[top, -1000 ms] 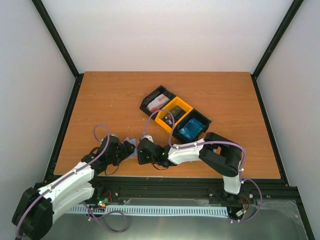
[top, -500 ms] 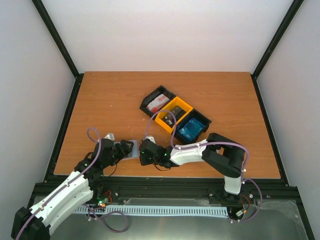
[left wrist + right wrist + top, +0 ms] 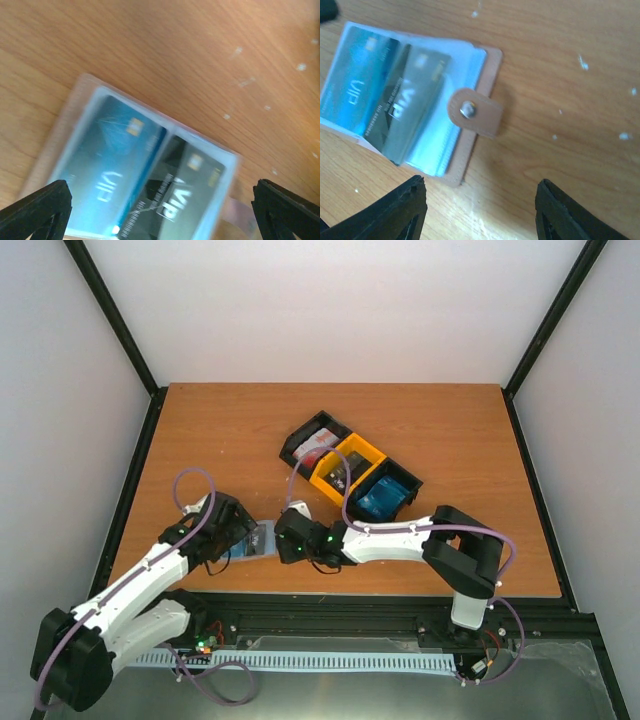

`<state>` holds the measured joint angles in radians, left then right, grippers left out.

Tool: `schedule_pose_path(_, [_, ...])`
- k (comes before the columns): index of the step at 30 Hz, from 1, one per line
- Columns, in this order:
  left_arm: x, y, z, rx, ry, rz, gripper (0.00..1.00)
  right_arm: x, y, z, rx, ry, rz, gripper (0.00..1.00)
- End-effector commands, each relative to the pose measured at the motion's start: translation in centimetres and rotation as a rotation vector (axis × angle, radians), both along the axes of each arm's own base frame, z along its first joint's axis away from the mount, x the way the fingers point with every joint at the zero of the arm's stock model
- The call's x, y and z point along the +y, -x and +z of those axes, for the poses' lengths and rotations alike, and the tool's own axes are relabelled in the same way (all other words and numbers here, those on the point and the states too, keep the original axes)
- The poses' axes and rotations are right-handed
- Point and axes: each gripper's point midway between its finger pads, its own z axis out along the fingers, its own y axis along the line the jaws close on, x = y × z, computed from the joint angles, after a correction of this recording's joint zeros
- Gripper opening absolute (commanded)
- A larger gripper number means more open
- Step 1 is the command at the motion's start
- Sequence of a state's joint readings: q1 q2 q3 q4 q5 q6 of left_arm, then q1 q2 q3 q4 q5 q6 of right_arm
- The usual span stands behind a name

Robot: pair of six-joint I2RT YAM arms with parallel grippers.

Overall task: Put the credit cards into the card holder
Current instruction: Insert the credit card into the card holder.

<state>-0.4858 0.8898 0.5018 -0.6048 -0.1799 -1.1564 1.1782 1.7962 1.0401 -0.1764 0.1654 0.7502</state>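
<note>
Diagonal row of black and yellow bins point(image 3: 366, 448) on wooden table point(image 3: 450, 430).

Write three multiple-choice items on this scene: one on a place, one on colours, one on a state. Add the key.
1. The card holder lies: A in the yellow bin; B flat on the table; C in a gripper.
2. Its pockets show: A two red cards; B a blue card and a dark grey card; C nothing.
3. The right gripper is: A shut on a card; B shut, empty; C open.
Key: B, wood shows all round it; B, both show through the sleeves; C, its jaws stand wide apart, gripping nothing.
</note>
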Motion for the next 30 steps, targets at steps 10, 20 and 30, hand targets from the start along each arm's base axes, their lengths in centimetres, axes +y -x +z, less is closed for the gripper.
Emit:
schedule_pose_path(10, [3.9, -0.2, -2.9, 0.093, 0.029, 0.115, 1.00, 1.8, -2.9, -0.6, -0.068, 0.120, -0.002, 0.65])
schedule_pose_path(20, [2.5, 0.4, -4.0, 0.128, 0.108, 0.083, 1.00, 2.1, -2.6, -2.5, -0.007, 0.121, 0.041, 0.58])
schedule_pose_path(30, [-0.1, 0.0, -3.7, 0.097, 0.208, -0.054, 0.99, 0.3, -2.2, -4.3, 0.067, 0.134, 0.024, 0.42])
